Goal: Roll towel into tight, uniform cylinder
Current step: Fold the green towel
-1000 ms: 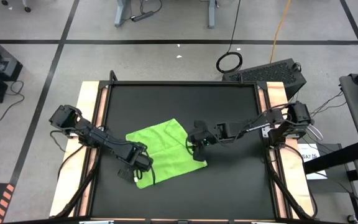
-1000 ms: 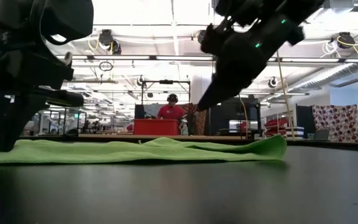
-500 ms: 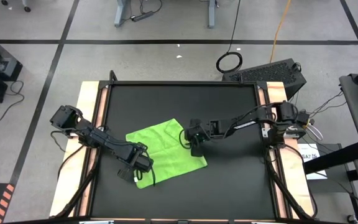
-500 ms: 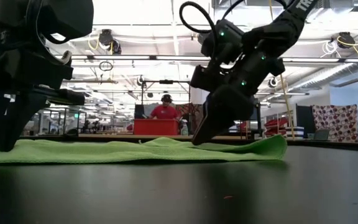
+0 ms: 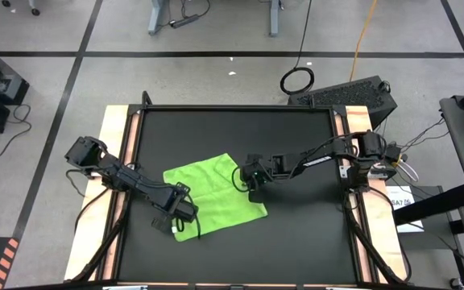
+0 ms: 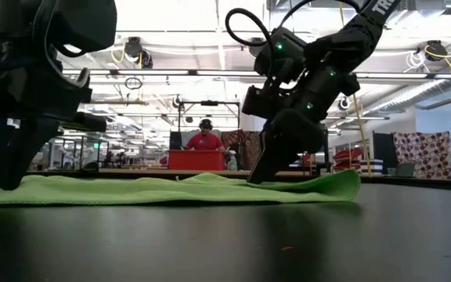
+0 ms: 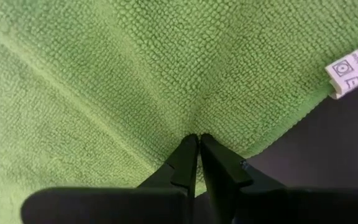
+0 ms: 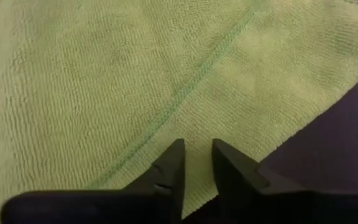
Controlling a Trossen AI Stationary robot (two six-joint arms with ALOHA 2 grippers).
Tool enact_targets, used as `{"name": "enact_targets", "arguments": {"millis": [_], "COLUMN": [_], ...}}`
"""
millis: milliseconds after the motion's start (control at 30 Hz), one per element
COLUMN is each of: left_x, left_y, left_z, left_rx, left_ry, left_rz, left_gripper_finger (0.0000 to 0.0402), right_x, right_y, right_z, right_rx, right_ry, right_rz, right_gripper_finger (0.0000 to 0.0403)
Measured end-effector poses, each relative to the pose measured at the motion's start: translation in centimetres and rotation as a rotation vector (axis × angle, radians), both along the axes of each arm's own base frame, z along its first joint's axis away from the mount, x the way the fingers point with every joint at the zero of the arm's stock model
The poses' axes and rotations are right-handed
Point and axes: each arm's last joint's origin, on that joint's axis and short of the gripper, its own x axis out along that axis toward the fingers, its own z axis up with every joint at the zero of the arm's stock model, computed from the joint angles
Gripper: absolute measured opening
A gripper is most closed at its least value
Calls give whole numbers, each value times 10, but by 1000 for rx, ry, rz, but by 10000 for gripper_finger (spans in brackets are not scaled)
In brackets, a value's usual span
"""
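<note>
The lime-green towel (image 5: 216, 193) lies spread flat on the black table (image 5: 296, 145), low and slightly rumpled in the low view (image 6: 171, 190). Its white tag (image 7: 353, 68) sticks out from the near edge. My left gripper (image 5: 180, 219) is shut at the towel's near-left corner, close to the tag (image 7: 194, 138). My right gripper (image 5: 250, 187) stands narrowly open, its tips down at the towel's right part beside the right edge (image 8: 196, 149). A stitched hem line (image 8: 185, 93) runs across the cloth in front of it. My left gripper has its shut fingertips on the towel just inside its near edge (image 7: 197, 124), coming from above and slanting down. A crease (image 7: 104, 118) in the cloth runs into the tips. The towel stays flat on the table. Whether my right gripper's tips (image 6: 258, 178) touch the cloth, I cannot tell.
The table has wooden side rails (image 5: 119, 161). Bare black surface lies to the far side and right of the towel (image 5: 304, 234). Beyond the table a person in red (image 6: 206, 139) is in the room behind.
My right gripper has come down from above the table to the towel's right part and shifted a little toward the far-left. The towel has stayed flat where it was.
</note>
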Motion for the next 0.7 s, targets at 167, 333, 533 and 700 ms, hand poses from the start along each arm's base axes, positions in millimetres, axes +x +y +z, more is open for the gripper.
{"name": "enact_targets", "arguments": {"millis": [167, 333, 533, 700], "left_x": [-3, -4, -4, -5], "left_y": [2, 3, 3, 4], "left_z": [0, 0, 1, 1], "left_rx": [37, 59, 58, 64], "left_ry": [24, 35, 34, 45], "left_rz": [-3, -6, -5, -5], "left_gripper_finger": [33, 33, 33, 33], "right_x": [-3, -4, -8, -16], "right_y": [1, 1, 2, 2], "right_z": [-2, -1, 15, 40], "right_rx": [10, 34, 34, 10], "right_ry": [35, 48, 16, -23], "right_rz": [-8, -40, -46, -75], "right_gripper_finger": [13, 4, 1, 0]}}
